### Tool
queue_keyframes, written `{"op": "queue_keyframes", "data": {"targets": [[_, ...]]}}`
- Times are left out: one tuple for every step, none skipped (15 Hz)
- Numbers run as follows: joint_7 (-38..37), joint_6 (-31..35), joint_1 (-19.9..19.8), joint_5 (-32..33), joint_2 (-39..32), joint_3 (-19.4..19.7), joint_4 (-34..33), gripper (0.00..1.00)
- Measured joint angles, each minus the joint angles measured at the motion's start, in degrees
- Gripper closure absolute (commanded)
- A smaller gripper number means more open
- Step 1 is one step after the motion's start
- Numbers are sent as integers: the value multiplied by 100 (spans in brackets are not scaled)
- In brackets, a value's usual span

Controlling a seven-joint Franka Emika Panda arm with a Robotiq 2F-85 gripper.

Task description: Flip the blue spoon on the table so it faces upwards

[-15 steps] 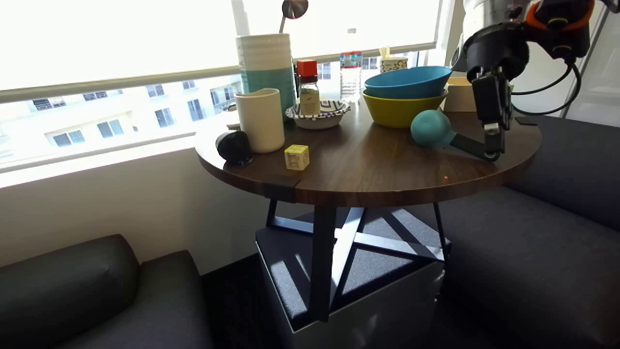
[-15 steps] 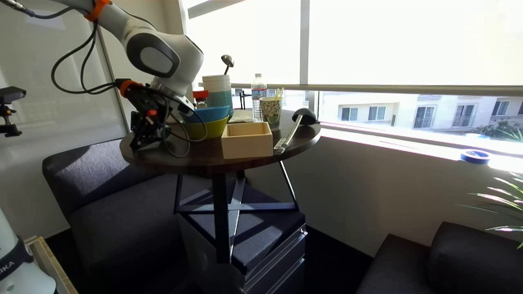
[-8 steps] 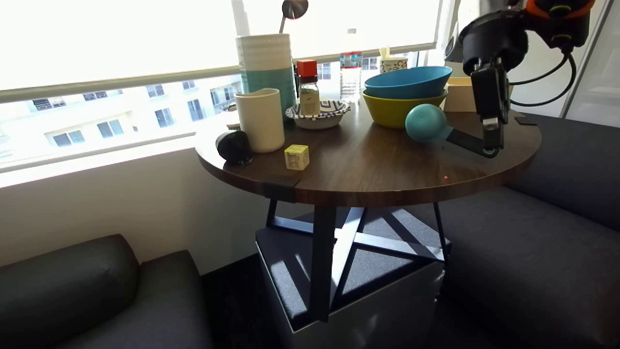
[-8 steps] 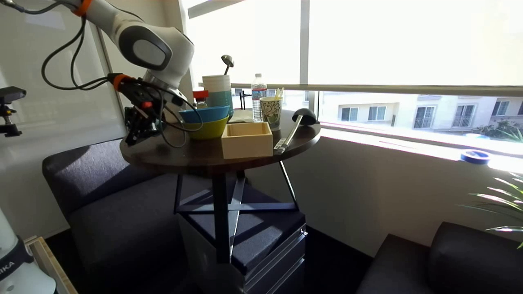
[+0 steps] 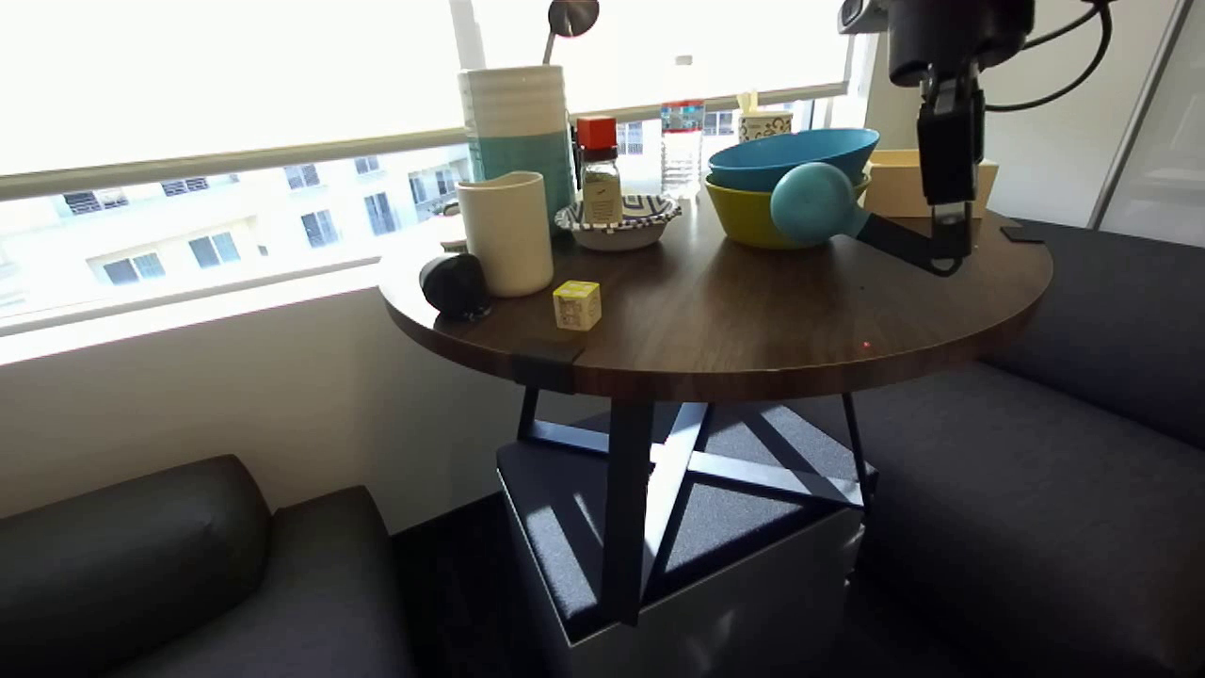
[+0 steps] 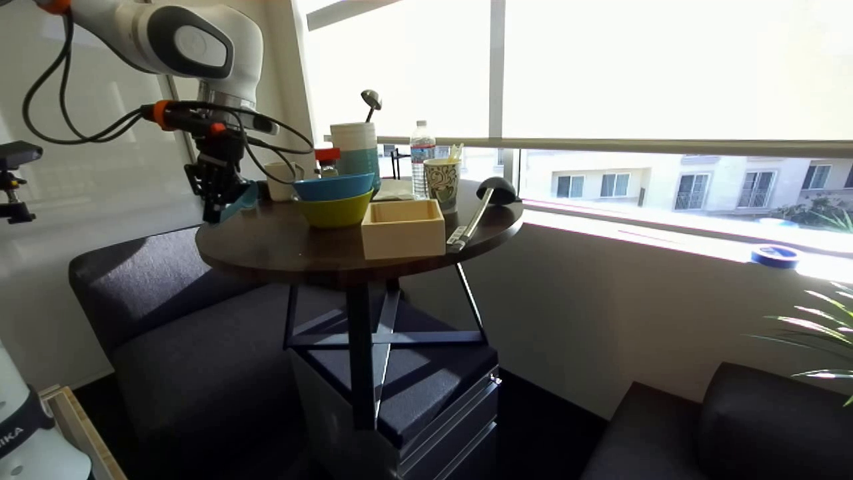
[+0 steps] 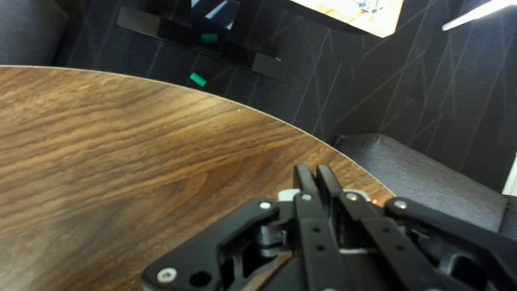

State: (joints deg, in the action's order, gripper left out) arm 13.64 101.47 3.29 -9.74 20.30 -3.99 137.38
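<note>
The blue spoon (image 5: 815,202) is raised above the dark round table (image 5: 715,320). In this exterior view its rounded bowl back faces the camera, and its dark handle runs down to the right into my gripper (image 5: 949,247). My gripper is shut on the handle near its end. In an exterior view the spoon (image 6: 245,199) shows as a tilted teal sliver beside my gripper (image 6: 214,212), over the table's edge area (image 6: 266,250). In the wrist view my gripper's fingers (image 7: 316,171) are nearly together, with a thin gap. The spoon is hidden there, above the bare tabletop (image 7: 121,161).
A large blue bowl (image 5: 795,155) sits in a yellow bowl (image 5: 744,215) behind the spoon. A wooden box (image 6: 403,240), a ladle (image 6: 476,217) and a patterned cup (image 6: 442,183) stand nearby. A white mug (image 5: 508,235) and a small cube (image 5: 577,306) are farther along the table.
My gripper has risen with the spoon in it, lifting the spoon off the tabletop. In an exterior view the spoon's bowl moved up and left, and the wrist turned more upright.
</note>
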Motion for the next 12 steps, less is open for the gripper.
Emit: {"op": "queue_keyframes", "data": {"targets": [[-63,162,35,158,43,-68,40,98],[-110,299,73,332,67,-128,80,98],[-170,442,106,508,75,-189,117,98],[-237,590,136,645,75,-237,158,98],[-297,748,161,775,75,-284,208,98],[-354,914,181,919,75,-329,259,98],[-411,1083,202,1072,75,-369,312,98],[-466,1251,221,1252,74,-410,370,98],[-520,1404,231,1442,75,-454,424,98],[-572,1525,238,1618,77,-498,472,98],[-636,1632,242,1816,80,-542,515,98],[-730,1742,243,2037,82,-589,550,98]]}}
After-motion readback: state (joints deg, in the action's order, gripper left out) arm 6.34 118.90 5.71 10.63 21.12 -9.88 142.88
